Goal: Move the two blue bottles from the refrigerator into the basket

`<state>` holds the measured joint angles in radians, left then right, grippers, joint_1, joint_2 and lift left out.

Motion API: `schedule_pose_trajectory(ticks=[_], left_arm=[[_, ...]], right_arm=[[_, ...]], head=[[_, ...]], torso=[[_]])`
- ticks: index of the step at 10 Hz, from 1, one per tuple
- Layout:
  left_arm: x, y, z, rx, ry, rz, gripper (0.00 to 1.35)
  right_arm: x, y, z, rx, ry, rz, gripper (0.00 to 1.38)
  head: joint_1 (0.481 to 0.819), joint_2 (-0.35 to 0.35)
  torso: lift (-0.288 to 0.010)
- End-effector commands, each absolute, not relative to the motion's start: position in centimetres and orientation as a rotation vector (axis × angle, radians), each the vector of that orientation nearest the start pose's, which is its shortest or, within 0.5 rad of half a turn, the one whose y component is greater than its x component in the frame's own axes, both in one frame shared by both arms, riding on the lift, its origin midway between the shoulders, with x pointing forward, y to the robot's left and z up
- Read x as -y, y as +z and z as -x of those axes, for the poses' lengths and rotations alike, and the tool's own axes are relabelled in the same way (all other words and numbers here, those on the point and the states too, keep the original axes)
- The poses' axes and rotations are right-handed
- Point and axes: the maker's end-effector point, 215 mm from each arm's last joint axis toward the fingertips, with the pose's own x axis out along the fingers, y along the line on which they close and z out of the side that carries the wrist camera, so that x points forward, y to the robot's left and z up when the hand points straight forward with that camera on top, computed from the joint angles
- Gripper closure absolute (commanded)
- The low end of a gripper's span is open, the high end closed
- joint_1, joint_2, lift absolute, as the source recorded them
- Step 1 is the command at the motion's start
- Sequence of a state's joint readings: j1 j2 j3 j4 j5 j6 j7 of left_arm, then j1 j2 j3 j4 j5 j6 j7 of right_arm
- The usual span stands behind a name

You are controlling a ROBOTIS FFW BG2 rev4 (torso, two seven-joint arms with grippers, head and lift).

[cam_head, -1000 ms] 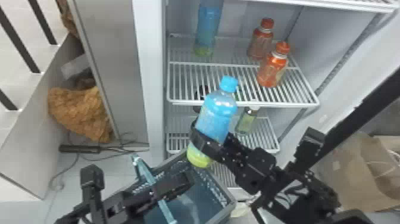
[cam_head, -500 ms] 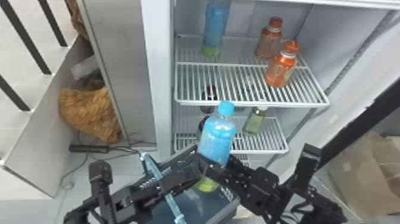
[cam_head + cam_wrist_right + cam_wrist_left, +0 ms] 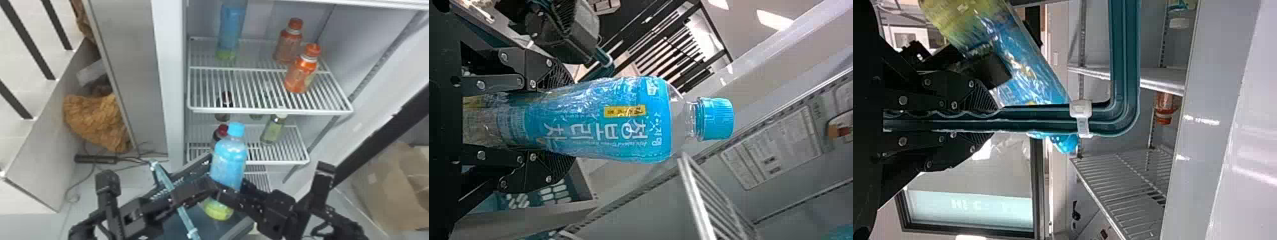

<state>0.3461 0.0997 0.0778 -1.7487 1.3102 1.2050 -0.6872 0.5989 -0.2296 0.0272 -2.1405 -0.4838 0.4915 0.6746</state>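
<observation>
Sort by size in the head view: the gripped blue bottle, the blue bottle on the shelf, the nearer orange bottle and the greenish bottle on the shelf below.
1. Gripped blue bottle, largest
2. Shelved blue bottle, even with its top cut off
3. Nearer orange bottle
4. Greenish bottle, smallest

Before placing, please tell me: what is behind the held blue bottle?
Behind the held blue bottle show parts of the basket, lower shelf and a red-capped bottle, its base covered.

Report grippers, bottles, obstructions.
Right gripper shut on blue bottle. Left gripper shut on handle. Other blue bottle on shelf. Handle crosses over basket.
</observation>
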Motion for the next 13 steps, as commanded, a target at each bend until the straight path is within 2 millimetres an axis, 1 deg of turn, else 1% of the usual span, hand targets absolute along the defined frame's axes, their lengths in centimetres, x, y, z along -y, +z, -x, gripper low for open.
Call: schedule_pose_trajectory(ticks=[1,2,3,4,5,6,7,8,9,10,12,13], left_arm=[[-1.5,-35.2,-29.2,-0.741,-1.11,1.537,1.2],[-1.5,-35.3,-29.2,-0.743,-1.109,1.539,1.2],[-1.5,-35.3,-29.2,-0.743,-1.109,1.539,1.2],[-1.5,-35.3,-29.2,-0.743,-1.109,1.539,1.2],[-1.5,-35.3,-29.1,-0.743,-1.108,1.541,1.2],[-1.5,-35.4,-29.1,-0.744,-1.107,1.54,1.2],[-1.5,-35.3,-29.1,-0.742,-1.109,1.543,1.2],[-1.5,-35.4,-29.0,-0.744,-1.107,1.545,1.2],[-1.5,-35.4,-29.0,-0.744,-1.107,1.545,1.2],[-1.5,-35.3,-29.1,-0.74,-1.107,1.546,1.2],[-1.5,-35.5,-28.8,-0.744,-1.102,1.553,1.2],[-1.5,-35.5,-28.8,-0.744,-1.102,1.553,1.2]], right_arm=[[6.7,-40.9,-31.0,-0.484,0.872,-0.455,0.78],[6.7,-41.0,-31.0,-0.488,0.874,-0.449,0.41],[6.7,-40.7,-31.1,-0.481,0.875,-0.446,0.13],[6.9,-40.8,-31.2,-0.481,0.872,-0.443,0.07],[7.1,-40.7,-31.2,-0.48,0.868,-0.441,0.12],[7.5,-40.7,-31.3,-0.479,0.861,-0.436,0.13],[8.4,-40.3,-32.0,-0.452,0.841,-0.422,0.13],[9.8,-39.9,-32.7,-0.433,0.813,-0.409,0.13],[10.8,-38.9,-33.2,-0.402,0.794,-0.391,0.13],[11.6,-37.1,-33.7,-0.361,0.784,-0.364,0.13],[12.3,-34.2,-34.4,-0.293,0.776,-0.342,0.13],[12.4,-33.4,-34.9,-0.269,0.77,-0.341,0.13]], head=[[0.695,-0.11],[0.695,-0.107],[0.695,-0.105],[0.695,-0.104],[0.695,-0.105],[0.695,-0.109],[0.695,-0.114],[0.695,-0.124],[0.695,-0.135],[0.695,-0.158],[0.695,-0.191],[0.695,-0.195]], torso=[[-0.01],[-0.01],[-0.01],[-0.01],[-0.01],[-0.01],[-0.01],[-0.01],[-0.01],[-0.01],[-0.01],[-0.01]])
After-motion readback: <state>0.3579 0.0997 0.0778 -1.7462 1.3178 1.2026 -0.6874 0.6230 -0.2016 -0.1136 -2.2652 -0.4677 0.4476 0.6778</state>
